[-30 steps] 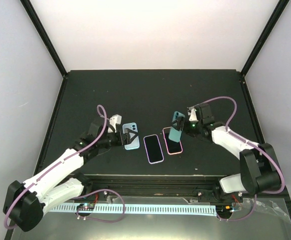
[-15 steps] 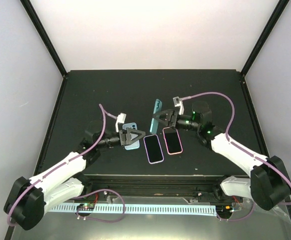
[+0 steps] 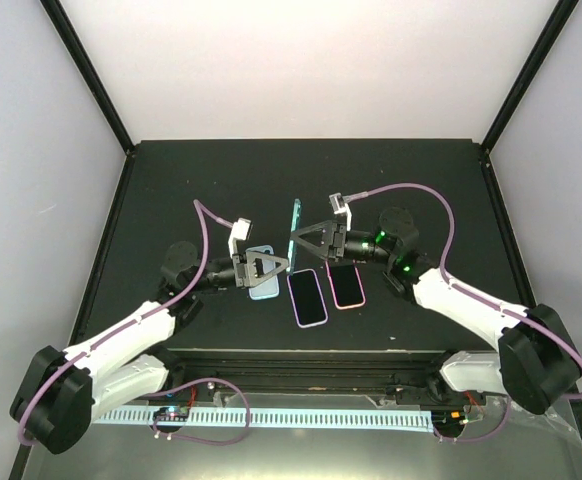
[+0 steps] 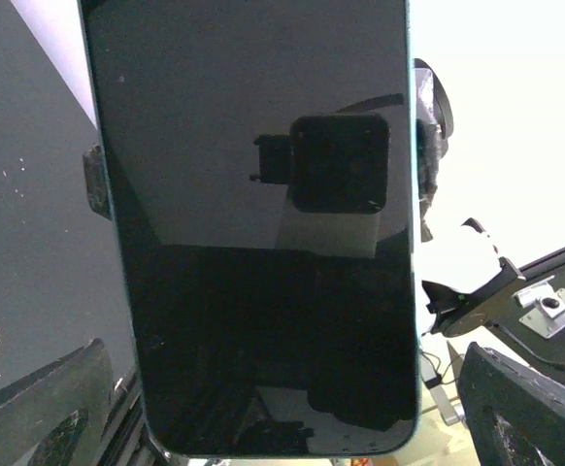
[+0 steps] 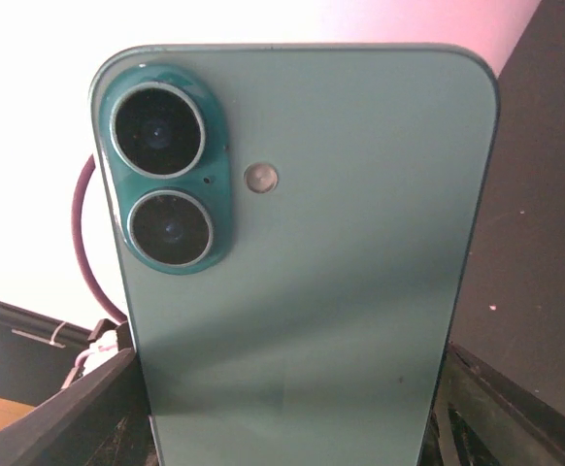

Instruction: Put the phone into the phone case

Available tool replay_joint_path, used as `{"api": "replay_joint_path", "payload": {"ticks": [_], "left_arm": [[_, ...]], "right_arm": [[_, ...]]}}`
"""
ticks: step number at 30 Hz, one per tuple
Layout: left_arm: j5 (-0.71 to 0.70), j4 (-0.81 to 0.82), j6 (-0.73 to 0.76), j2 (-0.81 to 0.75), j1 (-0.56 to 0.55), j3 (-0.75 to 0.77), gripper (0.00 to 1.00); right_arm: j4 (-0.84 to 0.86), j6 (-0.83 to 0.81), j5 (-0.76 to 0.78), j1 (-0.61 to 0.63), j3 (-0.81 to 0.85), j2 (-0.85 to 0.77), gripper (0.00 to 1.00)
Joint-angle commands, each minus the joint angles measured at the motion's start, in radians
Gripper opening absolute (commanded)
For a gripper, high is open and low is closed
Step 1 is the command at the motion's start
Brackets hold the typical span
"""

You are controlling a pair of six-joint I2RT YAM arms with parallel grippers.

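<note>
Aloft, teal phone (image 5: pixel 302 272) pinched in right tool (image 3: pixel 294 244), left tool (image 3: pixel 277 266) spread over light-blue case (image 3: pixel 264 288).

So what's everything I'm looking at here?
Table: one, black.
Phone: one, teal, held on edge above it.
Purple-edged case: one, lying flat, middle.
Pink-edged case: one, flat, just right of that.
Light blue case: one, flat, just left.
Whether those cases hold phones, I can't tell.
Arms: two, white and black, near edge.
Cables: two, purple, one along each.
Right gripper: black, shut on the phone.
Left gripper: black, open, over the light blue case.
</note>
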Motion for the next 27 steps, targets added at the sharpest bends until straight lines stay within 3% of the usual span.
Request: {"api": "replay_joint_path", "payload": {"ticks": [1, 10, 14, 18, 21, 27], "left_arm": [[0.016, 0.052, -0.006, 0.001, 0.004, 0.008, 0.99], [0.019, 0.11, -0.074, 0.017, -0.004, 0.0, 0.95], [0.015, 0.152, -0.105, 0.018, -0.004, -0.016, 0.84], [-0.006, 0.109, -0.092, 0.008, -0.005, -0.017, 0.67], [-0.025, 0.051, -0.07, 0.001, -0.004, -0.014, 0.62], [-0.053, -0.098, 0.016, -0.016, -0.003, 0.008, 0.54]], "right_arm": [[0.146, 0.06, -0.029, 0.018, 0.027, 0.012, 0.66], [0.196, 0.088, -0.022, 0.054, 0.036, 0.048, 0.66], [0.205, 0.093, -0.017, 0.057, 0.024, 0.058, 0.65], [0.197, 0.087, -0.014, 0.056, 0.017, 0.056, 0.66], [0.181, 0.075, -0.013, 0.057, 0.017, 0.055, 0.66], [0.113, 0.029, 0.004, 0.056, 0.009, 0.045, 0.83]]}}
